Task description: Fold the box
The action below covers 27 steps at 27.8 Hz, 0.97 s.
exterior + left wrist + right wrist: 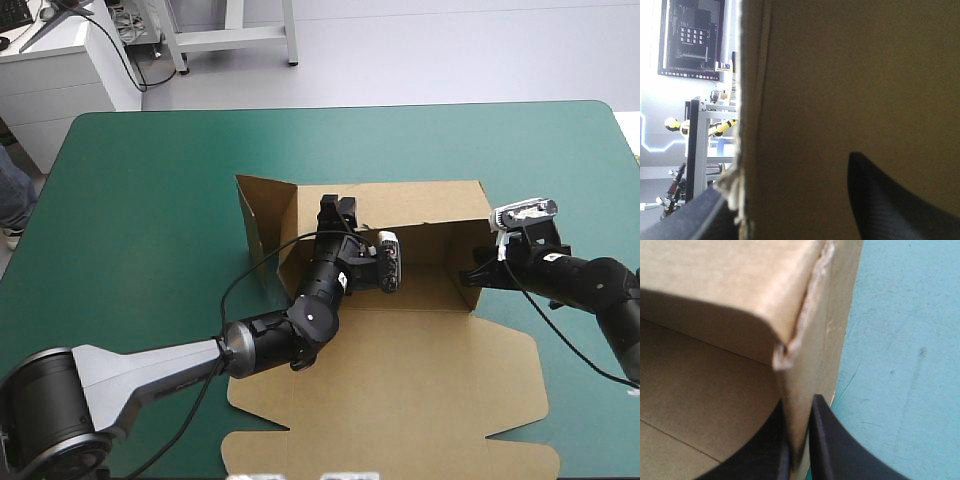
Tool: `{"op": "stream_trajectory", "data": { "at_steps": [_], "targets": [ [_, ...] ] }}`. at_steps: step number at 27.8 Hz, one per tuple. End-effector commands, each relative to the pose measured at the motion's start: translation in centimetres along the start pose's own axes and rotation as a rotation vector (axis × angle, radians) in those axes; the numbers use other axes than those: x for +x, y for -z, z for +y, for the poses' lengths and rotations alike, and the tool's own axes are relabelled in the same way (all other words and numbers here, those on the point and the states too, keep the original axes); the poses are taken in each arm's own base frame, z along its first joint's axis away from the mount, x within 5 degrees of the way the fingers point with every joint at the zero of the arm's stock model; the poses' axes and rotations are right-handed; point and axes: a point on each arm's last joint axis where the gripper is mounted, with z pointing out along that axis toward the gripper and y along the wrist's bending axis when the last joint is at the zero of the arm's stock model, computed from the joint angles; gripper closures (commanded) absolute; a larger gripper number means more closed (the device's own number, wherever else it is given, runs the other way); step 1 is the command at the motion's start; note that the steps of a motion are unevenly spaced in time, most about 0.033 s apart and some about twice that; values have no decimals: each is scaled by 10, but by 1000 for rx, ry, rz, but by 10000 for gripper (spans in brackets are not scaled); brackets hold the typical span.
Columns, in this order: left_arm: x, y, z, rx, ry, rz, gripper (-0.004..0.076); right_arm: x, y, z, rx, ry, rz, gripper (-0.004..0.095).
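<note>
The brown box (400, 370) lies mid-table with its back wall (410, 205) and side walls raised and its lid flat toward the near edge. My left gripper (336, 212) reaches up inside at the back wall near the left corner. In the left wrist view the black fingers stand apart as the left gripper (790, 175) straddles the board's edge (747, 150), one finger on each side of the wall. My right gripper (468, 275) is at the right side wall. In the right wrist view the right gripper (799, 407) is nearly shut, pinching that wall (805, 365) below its corner.
The box's left flap (262, 215) stands angled outward at the back left corner. Teal-green cover (140, 220) lies bare to the left, right and behind the box. A white cabinet (60, 70) stands beyond the table's far left corner.
</note>
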Motion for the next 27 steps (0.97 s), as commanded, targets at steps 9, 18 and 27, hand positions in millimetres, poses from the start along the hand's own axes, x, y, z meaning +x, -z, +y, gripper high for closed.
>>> {"op": "stream_trajectory", "data": {
  "at_steps": [9,18,27],
  "targets": [
    [-36,67,31,-133,-88,-124,507,-33,1,-9,28,29,59,903],
    [-15,135,91,-328,118,-112,637,-48,16,-9,44,31,106,903],
    [114,189,172,-488,728,79,732,-80,36,-4,-9,16,171,903]
  ]
}}
